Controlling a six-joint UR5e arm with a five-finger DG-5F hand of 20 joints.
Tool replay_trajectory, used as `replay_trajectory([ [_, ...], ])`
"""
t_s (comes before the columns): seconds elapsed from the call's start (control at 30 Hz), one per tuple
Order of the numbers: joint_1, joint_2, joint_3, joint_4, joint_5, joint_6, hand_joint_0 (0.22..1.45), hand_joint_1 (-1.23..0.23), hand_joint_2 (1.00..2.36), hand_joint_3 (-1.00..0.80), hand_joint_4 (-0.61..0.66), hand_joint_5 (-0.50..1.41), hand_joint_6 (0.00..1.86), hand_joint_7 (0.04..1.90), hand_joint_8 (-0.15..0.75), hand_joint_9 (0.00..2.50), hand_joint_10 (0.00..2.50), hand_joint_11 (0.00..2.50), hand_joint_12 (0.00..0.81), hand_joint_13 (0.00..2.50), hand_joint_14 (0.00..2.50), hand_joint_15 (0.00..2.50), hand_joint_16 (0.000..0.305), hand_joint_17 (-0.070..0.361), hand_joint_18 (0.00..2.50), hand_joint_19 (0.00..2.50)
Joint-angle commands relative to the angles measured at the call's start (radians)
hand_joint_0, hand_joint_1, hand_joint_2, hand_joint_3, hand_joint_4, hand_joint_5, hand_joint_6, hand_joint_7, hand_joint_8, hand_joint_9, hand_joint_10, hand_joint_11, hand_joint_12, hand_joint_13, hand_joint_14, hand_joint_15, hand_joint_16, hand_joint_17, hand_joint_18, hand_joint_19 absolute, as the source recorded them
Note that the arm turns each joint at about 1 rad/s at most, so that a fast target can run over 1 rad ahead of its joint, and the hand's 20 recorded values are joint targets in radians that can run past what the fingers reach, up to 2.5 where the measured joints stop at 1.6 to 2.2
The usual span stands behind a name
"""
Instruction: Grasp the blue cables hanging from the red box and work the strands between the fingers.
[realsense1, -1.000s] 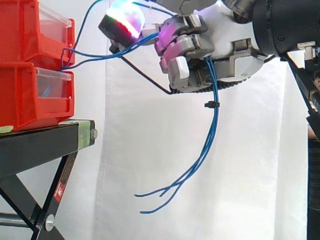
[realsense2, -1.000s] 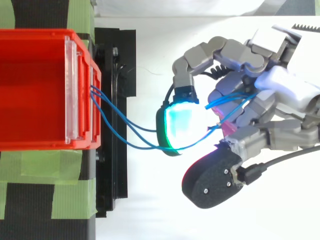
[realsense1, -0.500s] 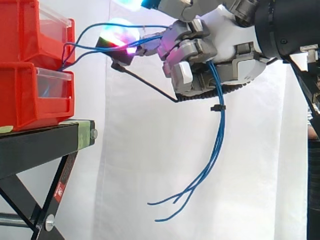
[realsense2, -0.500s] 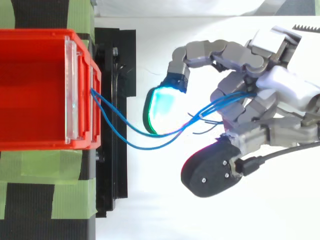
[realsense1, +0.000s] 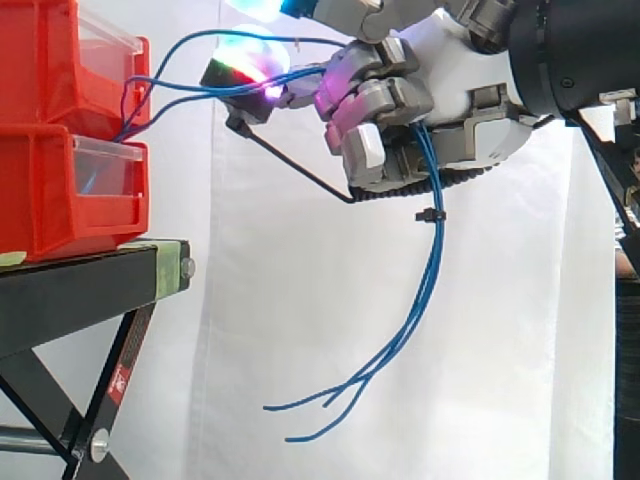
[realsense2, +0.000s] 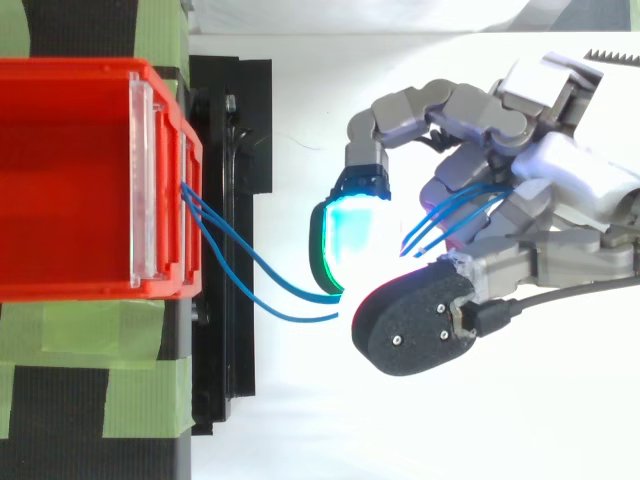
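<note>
A black counter (realsense1: 80, 290) on crossed legs stood before a white curtain (realsense1: 300, 330); strips of green tape (realsense2: 90, 335) lay across its top.

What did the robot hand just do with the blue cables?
The hand drew its glowing fingertip back from the red bins, and its dark fingertip closed in beside it. The loose ends of the blue cables swung toward the bins. It still holds them.

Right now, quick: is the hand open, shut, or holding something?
Hand: shut on the blue cables, with the strands running between its curled fingers.
</note>
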Motion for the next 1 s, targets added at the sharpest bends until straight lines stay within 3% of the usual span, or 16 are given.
replay_trajectory([
  [0.0,0.0,0.001,0.0,0.0,0.0,0.0,0.83,-0.75,1.0,-1.0,0.22,-0.06,0.77,1.25,0.508,1.75,2.5,2.5,0.556,1.85,2.5,1.78,0.195,0.146,2.3,0.71],
  [0.1,0.0,0.0,0.0,0.0,0.0,0.0,0.81,-0.79,1.0,-1.0,0.23,-0.1,0.77,1.23,0.508,1.75,2.5,2.5,0.556,1.85,2.5,1.78,0.195,0.146,2.3,0.71],
  [0.27,0.0,0.0,0.0,-0.001,0.0,0.0,0.92,-0.86,1.0,-1.0,0.21,-0.23,0.8,1.19,0.508,1.75,2.5,2.5,0.556,1.85,2.5,1.78,0.195,0.146,2.3,0.71],
  [0.33,0.0,0.0,0.0,0.0,0.0,0.0,0.97,-0.87,1.0,-1.0,0.19,-0.29,0.7,1.23,0.508,1.75,2.5,2.5,0.556,1.85,2.5,1.78,0.195,0.146,2.3,0.71],
  [0.47,0.0,0.0,0.0,0.0,0.0,-0.005,0.98,-0.88,1.0,-1.0,0.19,-0.32,0.71,1.22,0.508,1.75,2.5,2.5,0.556,1.85,2.5,1.78,0.195,0.146,2.3,0.71],
  [0.57,0.0,0.0,0.0,0.002,0.0,-0.008,1.05,-0.86,1.0,-1.0,0.19,-0.34,0.89,1.15,0.508,1.75,2.5,2.5,0.556,1.85,2.5,1.78,0.195,0.146,2.3,0.71],
  [0.63,0.0,0.0,0.0,0.002,0.0,-0.01,1.11,-0.84,1.01,-0.77,0.19,-0.35,1.01,1.12,0.508,1.75,2.5,2.5,0.556,1.85,2.5,1.78,0.195,0.146,2.3,0.71],
  [0.73,0.0,0.001,0.0,0.002,0.0,-0.008,1.12,-0.82,1.02,-0.54,0.18,-0.36,1.03,1.11,0.508,1.75,2.5,2.5,0.556,1.85,2.5,1.78,0.195,0.146,2.3,0.71],
  [0.87,0.0,0.0,0.0,0.002,0.0,-0.008,1.14,-0.82,1.02,-0.47,0.15,-0.36,1.04,1.1,0.508,1.75,2.5,2.5,0.556,1.85,2.5,1.78,0.195,0.146,2.3,0.71],
  [0.97,0.0,0.0,0.0,0.002,0.0,-0.008,1.13,-0.8,1.02,-0.53,0.17,-0.29,1.18,1.08,0.508,1.75,2.5,2.5,0.556,1.85,2.5,1.78,0.195,0.146,2.3,0.71],
])
